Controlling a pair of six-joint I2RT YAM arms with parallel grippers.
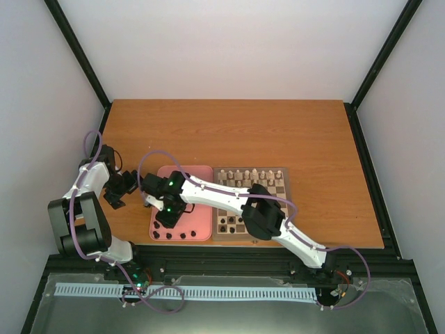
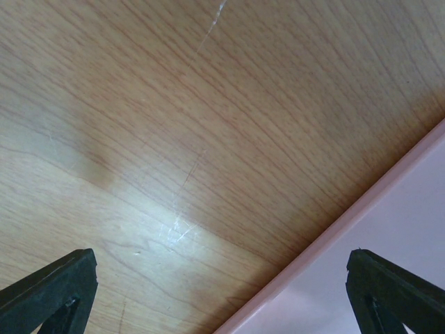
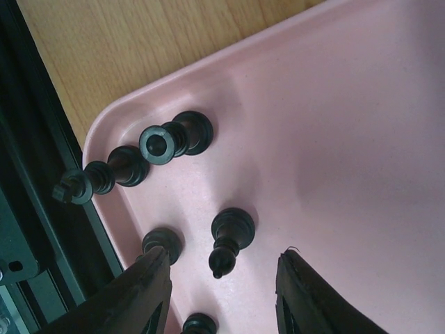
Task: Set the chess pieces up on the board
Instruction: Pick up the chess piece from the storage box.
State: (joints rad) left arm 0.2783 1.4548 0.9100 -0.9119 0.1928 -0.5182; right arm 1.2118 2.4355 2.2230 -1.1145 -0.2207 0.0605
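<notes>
Right jaws hang part open and empty over the pink tray (image 3: 334, 104), with an upright dark chess piece (image 3: 231, 236) centred just ahead of their tips; this arm is nearer. Left jaws gape empty above the table (image 2: 174, 104). The board (image 1: 284, 186) lies right of the tray
</notes>
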